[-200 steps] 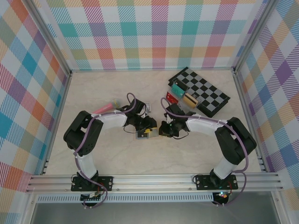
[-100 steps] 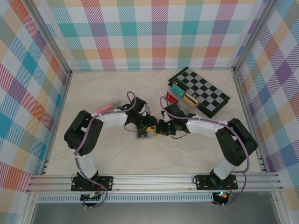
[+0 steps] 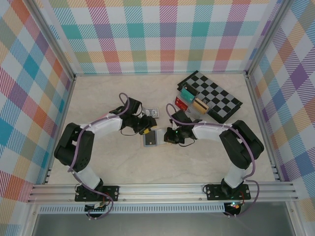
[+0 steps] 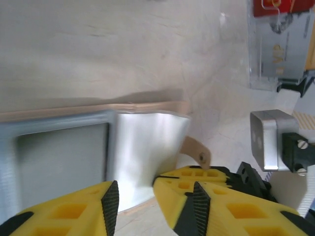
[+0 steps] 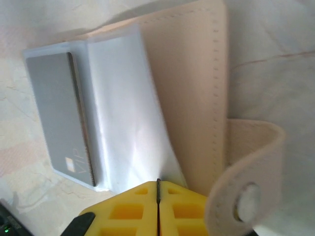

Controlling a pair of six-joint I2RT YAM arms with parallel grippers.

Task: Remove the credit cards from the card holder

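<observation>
The card holder (image 5: 197,73) has a tan outside that looks like matt leather, smooth, with a stitched seam along the edge. Its inner sleeves (image 5: 128,113) are clear plastic, glossy and a little wrinkled. The grey credit card (image 5: 56,113) inside one sleeve has a matt face. The tabletop (image 4: 98,44) is pale, marbled and smooth. The jaws of the right gripper (image 5: 158,186) are yellow matt plastic.
</observation>
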